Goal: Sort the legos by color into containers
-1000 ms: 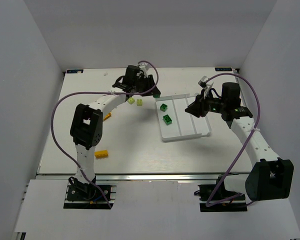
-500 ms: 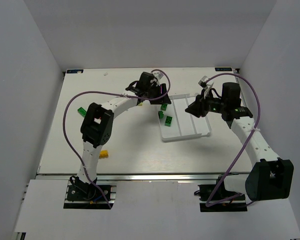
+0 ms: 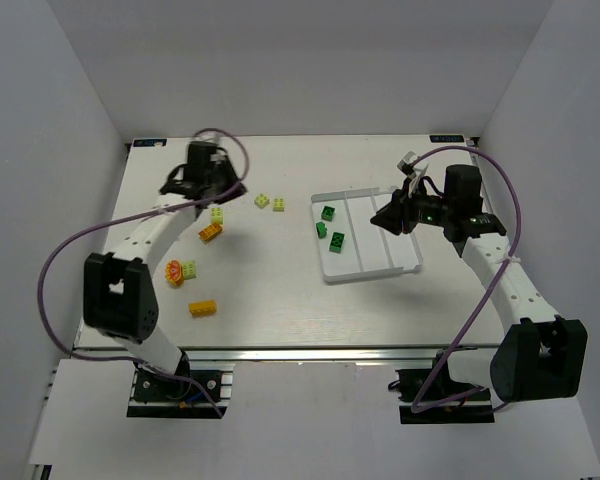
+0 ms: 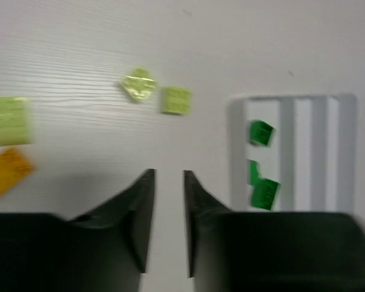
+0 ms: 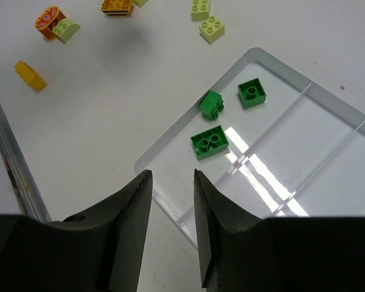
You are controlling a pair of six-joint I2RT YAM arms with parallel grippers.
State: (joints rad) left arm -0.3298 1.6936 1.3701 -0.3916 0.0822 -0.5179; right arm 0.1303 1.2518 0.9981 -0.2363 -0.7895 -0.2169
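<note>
The white tray [image 3: 395, 262] has three dark green legos [image 3: 327, 212] in its left compartment; they also show in the right wrist view [image 5: 210, 141] and the left wrist view [image 4: 263, 191]. Pale yellow-green legos [image 3: 270, 203] and an orange-yellow lego [image 3: 211, 232] lie on the table left of the tray. My left gripper [image 3: 223, 186] is open and empty above the far left of the table, near a yellow-green lego [image 3: 218, 213]. My right gripper [image 3: 390, 220] is open and empty, above the tray's right side. In its wrist view the gripper [image 5: 172, 173] hangs over the tray's near corner [image 5: 147, 163].
An orange lego with a yellow-green one [image 3: 182, 270] and an orange-yellow lego [image 3: 202, 307] lie at the near left. The tray's middle and right compartments [image 5: 304, 140] hold nothing. White walls stand round the table.
My left gripper has swung from over the tray back to the far left of the table. The tray's left compartment now holds three green legos instead of two. The right arm has not moved.
</note>
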